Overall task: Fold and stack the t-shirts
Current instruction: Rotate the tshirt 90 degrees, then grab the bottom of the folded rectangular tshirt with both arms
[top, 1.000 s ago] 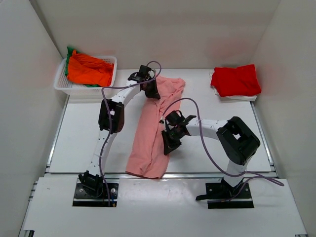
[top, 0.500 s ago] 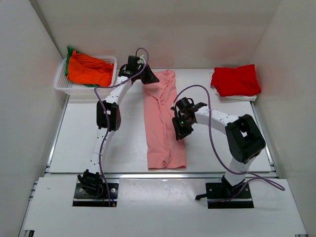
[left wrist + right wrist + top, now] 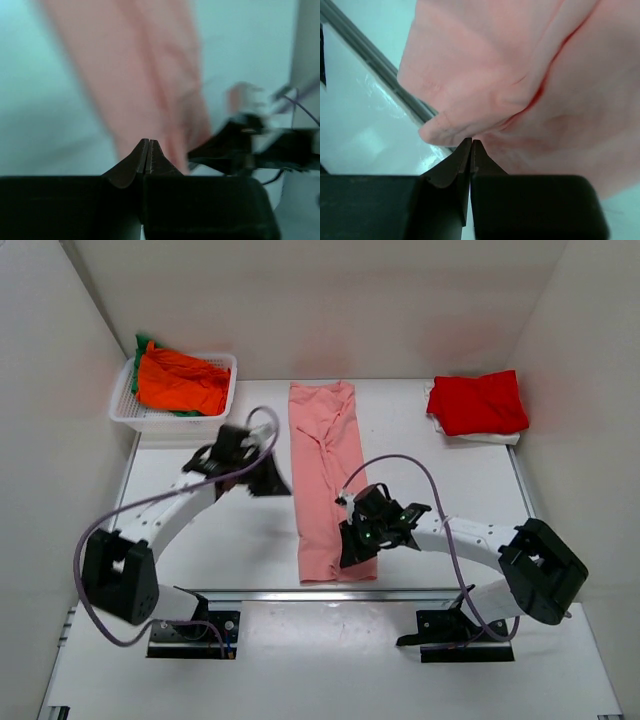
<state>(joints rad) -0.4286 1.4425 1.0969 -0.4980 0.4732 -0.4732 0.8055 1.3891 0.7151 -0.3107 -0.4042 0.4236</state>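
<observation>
The salmon-pink t-shirt [image 3: 325, 480] lies as a long narrow strip down the middle of the table, from the back to the front rail. My left gripper [image 3: 277, 483] is shut and empty, just left of the strip's middle; the shirt shows blurred ahead of it in the left wrist view [image 3: 145, 85]. My right gripper [image 3: 348, 552] is shut over the shirt's near right end. Its tips hover just above the bunched hem [image 3: 445, 127], and no fabric shows between them. The red t-shirt [image 3: 478, 402] lies folded at the back right. The orange t-shirt [image 3: 182, 383] lies over the green one [image 3: 143, 343] in the basket.
The white latticed basket [image 3: 128, 416] stands at the back left. A white cloth [image 3: 487, 438] pokes out under the red shirt. The metal front rail [image 3: 250, 593] runs just past the pink shirt's near end and shows in the right wrist view [image 3: 375, 55]. White walls enclose the table.
My left gripper swung back from the pink shirt's far end toward me, to the left of the strip. My right gripper moved along the right edge to the near end. The shirt lies unmoved.
</observation>
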